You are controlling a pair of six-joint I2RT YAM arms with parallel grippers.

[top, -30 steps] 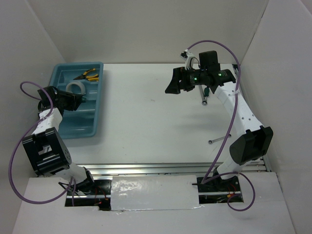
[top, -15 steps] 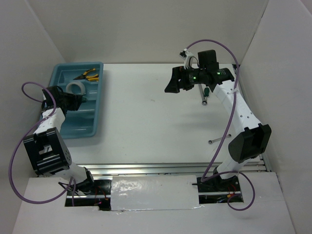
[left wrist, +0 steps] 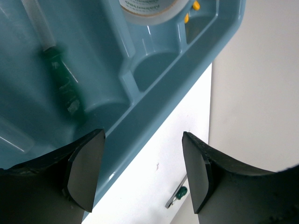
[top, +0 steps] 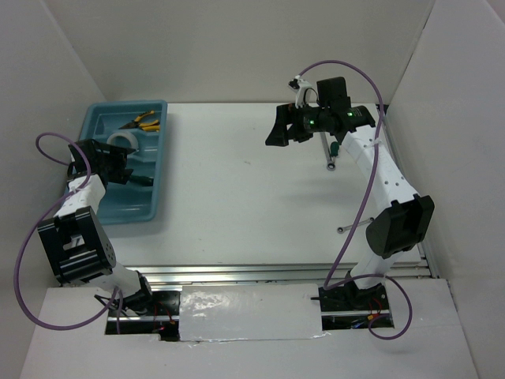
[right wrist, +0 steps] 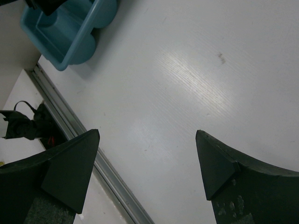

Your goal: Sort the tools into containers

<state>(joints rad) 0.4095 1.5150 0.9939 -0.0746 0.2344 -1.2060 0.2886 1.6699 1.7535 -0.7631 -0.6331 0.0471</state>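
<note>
Blue tray (top: 130,204) holds pliers (top: 140,121) and tape ring (top: 122,140); screwdriver (top: 331,155) and wrench (top: 352,227) are seen on the table (top: 237,197) by the right arm (top: 387,178). Left gripper (left wrist: 140,168) and right gripper (right wrist: 147,163) are spread, empty. The screwdriver could be swept aside by that arm.

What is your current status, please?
Left fingers open, empty, over tray. Right fingers open, empty, above table. Wrench, screwdriver unsorted on table. No obstruction seen.
</note>
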